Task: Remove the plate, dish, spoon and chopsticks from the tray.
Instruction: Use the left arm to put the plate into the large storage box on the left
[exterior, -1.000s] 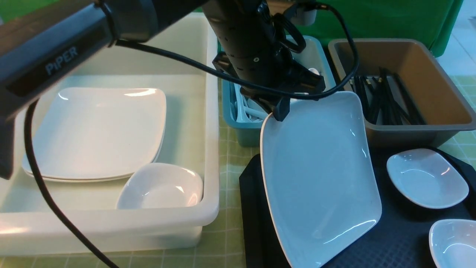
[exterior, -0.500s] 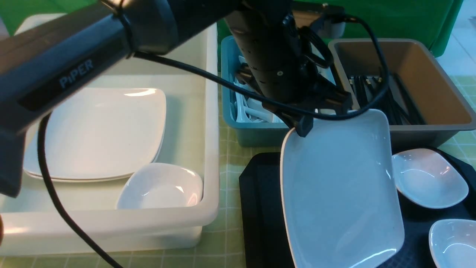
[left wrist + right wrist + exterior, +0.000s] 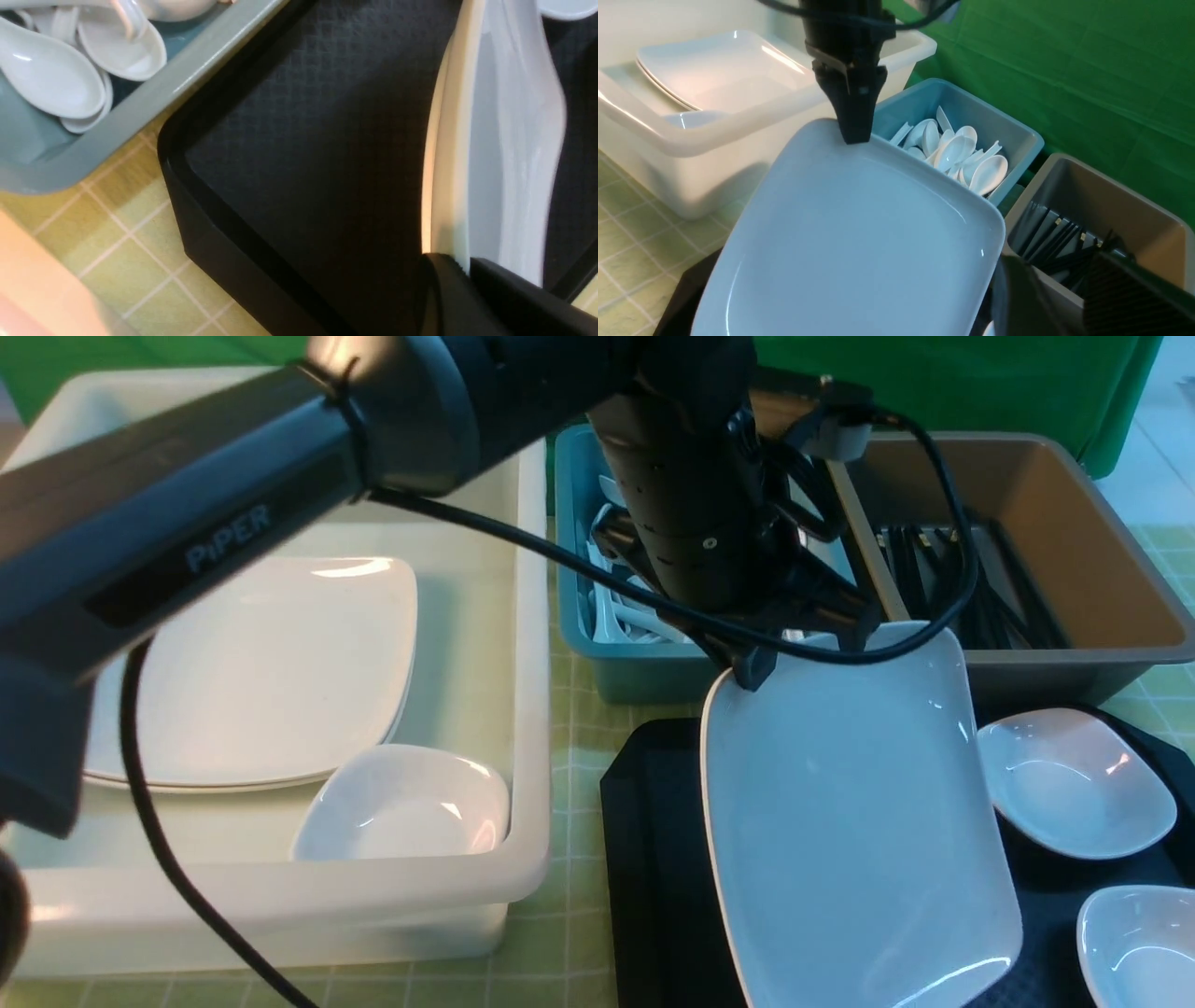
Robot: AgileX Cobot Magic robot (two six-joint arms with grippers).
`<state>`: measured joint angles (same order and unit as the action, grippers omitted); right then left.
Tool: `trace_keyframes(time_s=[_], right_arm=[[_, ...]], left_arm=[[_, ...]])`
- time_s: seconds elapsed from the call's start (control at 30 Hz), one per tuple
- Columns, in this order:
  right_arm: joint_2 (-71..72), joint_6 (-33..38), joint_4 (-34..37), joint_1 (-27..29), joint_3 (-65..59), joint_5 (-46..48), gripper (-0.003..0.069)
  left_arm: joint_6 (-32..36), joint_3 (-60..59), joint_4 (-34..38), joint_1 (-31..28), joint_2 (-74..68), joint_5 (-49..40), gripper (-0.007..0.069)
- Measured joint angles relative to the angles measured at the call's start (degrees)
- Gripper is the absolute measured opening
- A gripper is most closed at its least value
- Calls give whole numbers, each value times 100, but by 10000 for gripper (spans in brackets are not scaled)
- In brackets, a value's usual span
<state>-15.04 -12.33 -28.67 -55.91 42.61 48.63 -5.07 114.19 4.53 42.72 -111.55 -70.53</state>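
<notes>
The large white plate point(image 3: 859, 821) hangs tilted over the black tray point(image 3: 653, 859), its far rim pinched by my left gripper point(image 3: 756, 674), which is shut on it. The left wrist view has the plate point(image 3: 509, 140) edge-on between the left gripper's point(image 3: 467, 263) fingers, above the tray point(image 3: 303, 140). Two small white dishes point(image 3: 1074, 784) point(image 3: 1139, 943) sit on the tray's right side. My right gripper point(image 3: 1057, 266) is open and empty beside the plate's point(image 3: 850, 242) right edge, outside the front view. No spoon or chopsticks show on the tray.
A white tub point(image 3: 532, 616) on the left holds stacked plates and a small dish. Behind the tray stand a teal bin point(image 3: 644, 677) of white spoons and a brown bin point(image 3: 1102, 607) of black chopsticks. A green checked cloth covers the table.
My left arm has carried the plate to the right and lower over the tray, covering a little of the farther dish. In the last half second it has kept moving.
</notes>
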Motion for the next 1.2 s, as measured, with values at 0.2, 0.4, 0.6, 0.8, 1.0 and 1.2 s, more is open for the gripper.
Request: trace_keyframes(time_s=[0.2,0.4,0.6,0.8,1.0,1.2], right_arm=[[0,0,0,0,0,6,216],[0,0,0,0,0,6,221],[0,0,0,0,0,6,226],[0,0,0,0,0,6,230],[0,0,0,0,0,6,232],[0,0,0,0,0,28,235]], left_arm=[[-31,0,66,0,265,-24,7],[-188,0,93,0,416,-43,7],[-230,0,129,-24,563,-50,7],[-208,0,541,-539,923,-77,7],[-22,-1,1017,-1674,1430,-77,7],[278,-14,1698,-3359,1971,-77,7]])
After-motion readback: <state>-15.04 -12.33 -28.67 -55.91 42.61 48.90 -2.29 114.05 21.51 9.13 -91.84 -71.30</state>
